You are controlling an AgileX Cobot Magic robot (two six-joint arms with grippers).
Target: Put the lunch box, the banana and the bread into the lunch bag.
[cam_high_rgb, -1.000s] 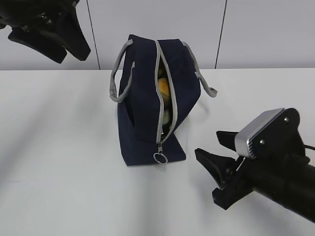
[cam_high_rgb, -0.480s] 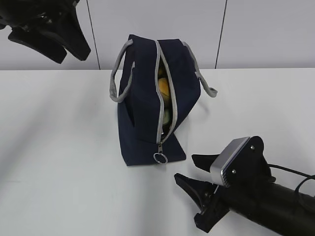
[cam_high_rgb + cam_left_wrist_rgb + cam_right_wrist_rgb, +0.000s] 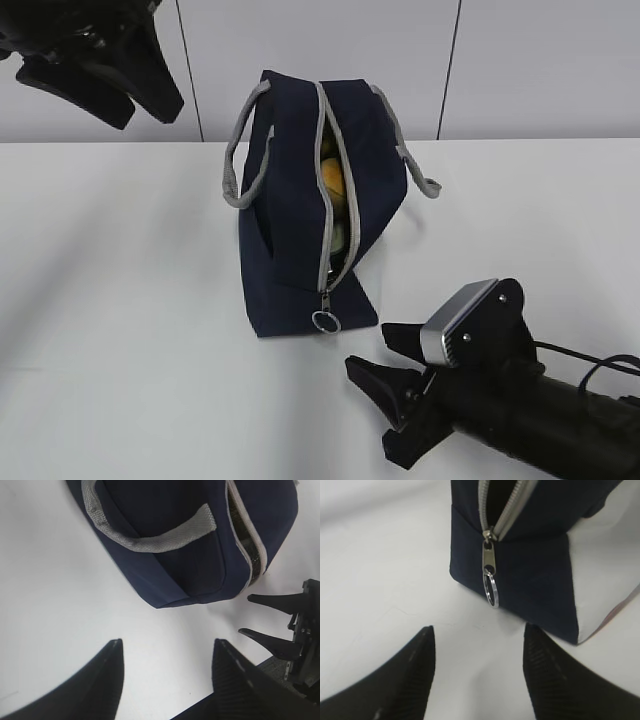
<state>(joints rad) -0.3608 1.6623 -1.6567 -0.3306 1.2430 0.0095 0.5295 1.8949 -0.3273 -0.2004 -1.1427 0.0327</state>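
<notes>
Lunch bag (image 3: 305, 210) upright mid-table, zipper open, yellow-orange contents showing through the gap. Right gripper (image 3: 392, 372) low near the zipper pull (image 3: 491, 582), fingers spread wide, empty. Left gripper (image 3: 165, 675) raised, likewise spread, empty.

Lunch bag (image 3: 290, 215) mid-table (image 3: 120, 300); right gripper (image 3: 385, 362) just in front-right, left gripper (image 3: 150, 100) behind-left, raised.

One bag, two hands, one tabletop.

One bag (image 3: 300, 200) stands on the one tabletop (image 3: 120, 300), with two grey handles (image 3: 243, 150), one zipper (image 3: 330, 180) and one ring pull (image 3: 325, 320). Two hands show: the left hand (image 3: 95, 75) at 10 o'clock from the bag, the right hand (image 3: 385, 370) at 5 o'clock. An orange-yellow patch (image 3: 333, 178) shows through the zipper gap; the items inside cannot be counted.
</notes>
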